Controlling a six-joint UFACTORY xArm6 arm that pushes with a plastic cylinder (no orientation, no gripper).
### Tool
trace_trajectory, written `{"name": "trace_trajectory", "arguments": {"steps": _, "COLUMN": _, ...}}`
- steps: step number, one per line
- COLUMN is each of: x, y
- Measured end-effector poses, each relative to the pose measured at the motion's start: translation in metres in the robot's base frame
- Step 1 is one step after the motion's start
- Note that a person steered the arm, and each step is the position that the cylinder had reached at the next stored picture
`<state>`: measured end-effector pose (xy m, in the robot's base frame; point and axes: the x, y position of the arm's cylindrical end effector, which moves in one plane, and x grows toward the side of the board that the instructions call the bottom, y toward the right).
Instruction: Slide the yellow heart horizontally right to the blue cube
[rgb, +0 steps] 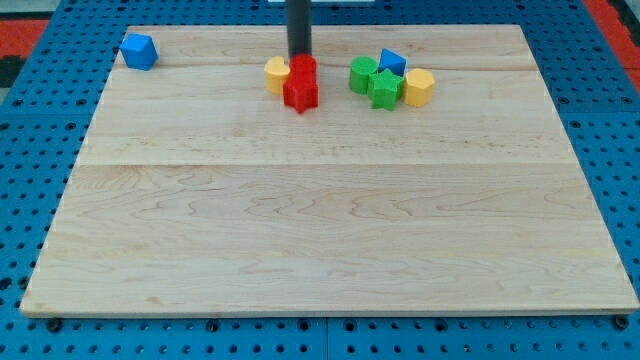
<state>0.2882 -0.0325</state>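
Observation:
A yellow block (277, 74), rounded and probably the heart, sits near the view's top centre, touching the left side of a red block (301, 85). The blue cube (139, 51) lies alone at the view's top left corner of the board, well left of the yellow block. My tip (299, 56) stands at the top edge of the red block, just right of and above the yellow block. Whether it touches the red block cannot be told.
To the right is a cluster: a green cylinder (363, 74), a green star (385, 89), a small blue block (392, 62) and a yellow pentagon-like block (418, 87). The wooden board (320, 230) lies on a blue pegboard.

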Motion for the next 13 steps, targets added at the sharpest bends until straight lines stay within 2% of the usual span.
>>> {"name": "trace_trajectory", "arguments": {"steps": 1, "x": 0.057, "y": 0.016}}
{"name": "trace_trajectory", "arguments": {"steps": 2, "x": 0.075, "y": 0.013}}
{"name": "trace_trajectory", "arguments": {"steps": 3, "x": 0.056, "y": -0.038}}
{"name": "trace_trajectory", "arguments": {"steps": 5, "x": 0.018, "y": -0.032}}
{"name": "trace_trajectory", "arguments": {"steps": 6, "x": 0.016, "y": 0.017}}
{"name": "trace_trajectory", "arguments": {"steps": 7, "x": -0.004, "y": 0.003}}
{"name": "trace_trajectory", "arguments": {"steps": 8, "x": -0.013, "y": -0.079}}
{"name": "trace_trajectory", "arguments": {"steps": 9, "x": -0.008, "y": -0.086}}
{"name": "trace_trajectory", "arguments": {"steps": 10, "x": 0.034, "y": -0.128}}
{"name": "trace_trajectory", "arguments": {"steps": 11, "x": 0.049, "y": -0.271}}
{"name": "trace_trajectory", "arguments": {"steps": 12, "x": 0.049, "y": -0.271}}
{"name": "trace_trajectory", "arguments": {"steps": 13, "x": 0.029, "y": -0.272}}
